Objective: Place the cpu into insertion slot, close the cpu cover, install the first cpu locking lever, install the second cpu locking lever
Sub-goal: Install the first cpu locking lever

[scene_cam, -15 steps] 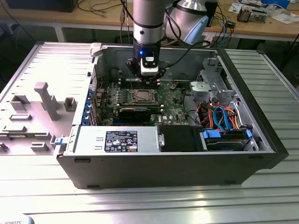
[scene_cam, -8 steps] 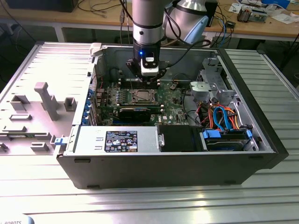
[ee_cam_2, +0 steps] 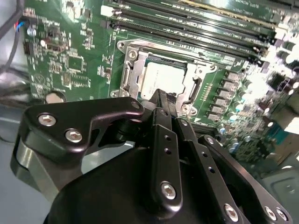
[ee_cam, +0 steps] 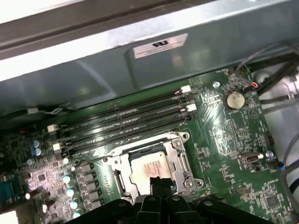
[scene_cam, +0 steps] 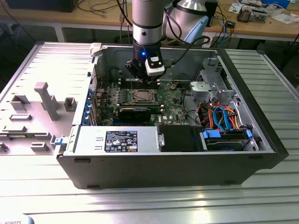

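The cpu (ee_cam_2: pixel 163 77) (ee_cam: pixel 148 167) (scene_cam: pixel 142 96) lies flat in the insertion slot (ee_cam: pixel 180 137) on the green board, silver top up. Around its top lies the dull-silver cpu cover (ee_cam_2: pixel 132 74) (ee_cam: pixel 180 162), down over the socket. My gripper (ee_cam_2: pixel 161 95) (ee_cam: pixel 159 180) (scene_cam: pixel 141 78) hangs just above the socket's edge. Its black fingers (ee_cam_2: pixel 161 140) are shut tip to tip with nothing between them. The tips hide one edge of the cpu in both wrist views. I cannot tell how the locking levers stand.
Long black memory slots (ee_cam: pixel 126 119) run beside the socket. A black expansion card (scene_cam: pixel 135 112) sits in front of it in the exterior view. The case wall (ee_cam: pixel 140 70) is close behind. Blue and orange cables (scene_cam: pixel 222 116) and a drive cage (scene_cam: pixel 208 86) fill the exterior view's right.
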`<state>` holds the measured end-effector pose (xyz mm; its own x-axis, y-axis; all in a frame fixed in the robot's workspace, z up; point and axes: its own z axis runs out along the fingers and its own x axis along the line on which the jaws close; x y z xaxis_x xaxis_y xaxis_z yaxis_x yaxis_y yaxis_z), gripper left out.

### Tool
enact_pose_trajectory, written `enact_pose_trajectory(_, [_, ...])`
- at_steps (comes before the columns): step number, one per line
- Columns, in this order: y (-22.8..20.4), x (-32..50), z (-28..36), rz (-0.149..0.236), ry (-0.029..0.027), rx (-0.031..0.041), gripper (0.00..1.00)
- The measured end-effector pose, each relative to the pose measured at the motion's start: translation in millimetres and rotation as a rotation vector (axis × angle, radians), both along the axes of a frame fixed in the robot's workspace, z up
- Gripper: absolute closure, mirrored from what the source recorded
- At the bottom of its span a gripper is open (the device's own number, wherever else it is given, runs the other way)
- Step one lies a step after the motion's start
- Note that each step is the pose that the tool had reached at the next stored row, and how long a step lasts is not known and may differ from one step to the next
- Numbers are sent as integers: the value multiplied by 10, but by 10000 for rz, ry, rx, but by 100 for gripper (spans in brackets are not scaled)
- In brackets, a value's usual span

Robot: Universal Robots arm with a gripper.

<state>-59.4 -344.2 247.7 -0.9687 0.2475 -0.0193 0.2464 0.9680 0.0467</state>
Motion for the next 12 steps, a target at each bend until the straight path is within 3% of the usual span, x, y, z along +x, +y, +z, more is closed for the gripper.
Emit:
enact_pose_trajectory(4, [0, -3, 0, 734, -1, 0, 89])
enact_pose_trajectory(12, [-5, -82, 0, 841, 0, 0, 89])
